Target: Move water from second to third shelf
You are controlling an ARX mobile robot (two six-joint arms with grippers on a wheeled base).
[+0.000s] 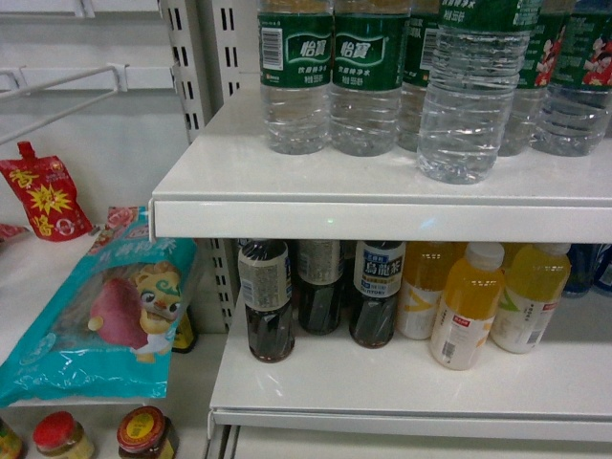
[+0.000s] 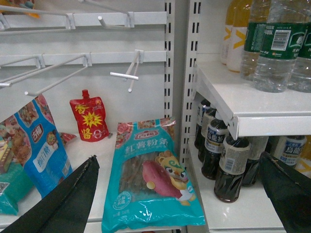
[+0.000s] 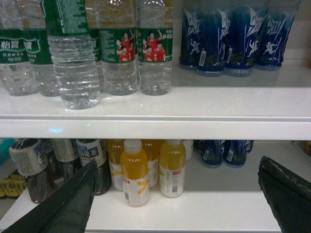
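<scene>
The head view looks forward and slightly down, close to the upper shelf (image 1: pixel 382 206) edge. The left wrist view faces the shelving from further left, taking in the pegboard hooks (image 2: pixel 127 74) and the teal snack bag (image 2: pixel 148 177) (also in the head view). The right wrist view faces the shelves squarely — all three share the water bottles (image 3: pixel 75 58) and dark tea bottles (image 1: pixel 266 301).

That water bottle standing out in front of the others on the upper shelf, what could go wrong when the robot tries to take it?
The front water bottle stands near the shelf edge, so a nudge might tip it off. The other water bottles stand close behind, so wide-open fingers might knock them. Should it fall, the orange juice bottles below could topple.
</scene>
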